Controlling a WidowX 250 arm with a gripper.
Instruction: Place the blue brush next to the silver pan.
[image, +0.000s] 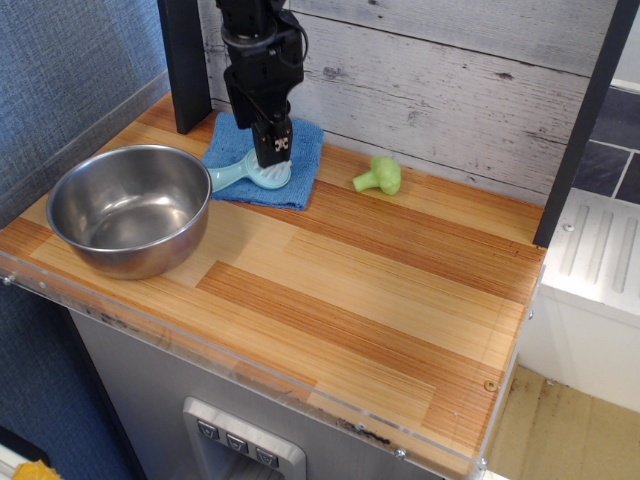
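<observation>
The blue brush (243, 171) lies on a darker blue cloth (296, 170) at the back of the wooden counter, its handle pointing left toward the silver pan (130, 208). The black gripper (274, 154) hangs straight down over the brush's round head and covers most of the bristles. Its fingertips are at or just above the head. I cannot tell from this view whether the jaws are open or shut, or whether they touch the brush. The pan stands at the front left, its rim just left of the handle's end.
A green broccoli-shaped toy (379, 176) lies right of the cloth near the plank back wall. A dark post (185, 70) stands behind the cloth at the left. The counter's front edge has a clear plastic lip (250, 375). A white sink unit (600, 260) is at the right.
</observation>
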